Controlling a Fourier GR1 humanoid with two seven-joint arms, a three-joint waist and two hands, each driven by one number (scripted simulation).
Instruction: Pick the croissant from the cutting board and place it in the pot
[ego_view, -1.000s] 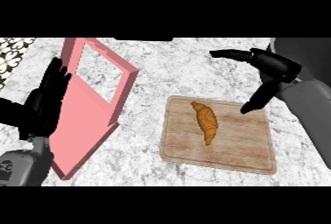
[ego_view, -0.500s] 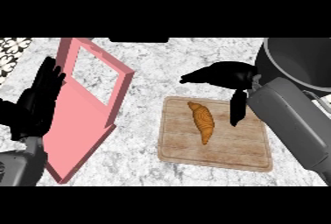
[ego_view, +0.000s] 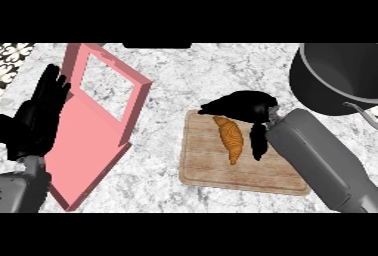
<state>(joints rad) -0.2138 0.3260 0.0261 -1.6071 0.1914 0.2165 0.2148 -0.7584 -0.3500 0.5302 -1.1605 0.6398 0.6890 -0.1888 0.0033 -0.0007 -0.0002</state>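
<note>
Lying between thumb and fingers (ego_view: 258, 142), croissant (ego_view: 231, 140), cutting board (ego_view: 203, 172)

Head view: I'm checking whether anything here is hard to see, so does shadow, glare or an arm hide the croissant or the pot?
Head view: even light, no glare; croissant fully visible beside the right hand; the pot is cut off by the frame's right edge.

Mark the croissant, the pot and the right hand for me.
croissant (ego_view: 231, 141): head view, middle of its body.
pot (ego_view: 314, 75): head view, dark left wall.
right hand (ego_view: 247, 106): head view, back of the hand above the croissant.
</note>
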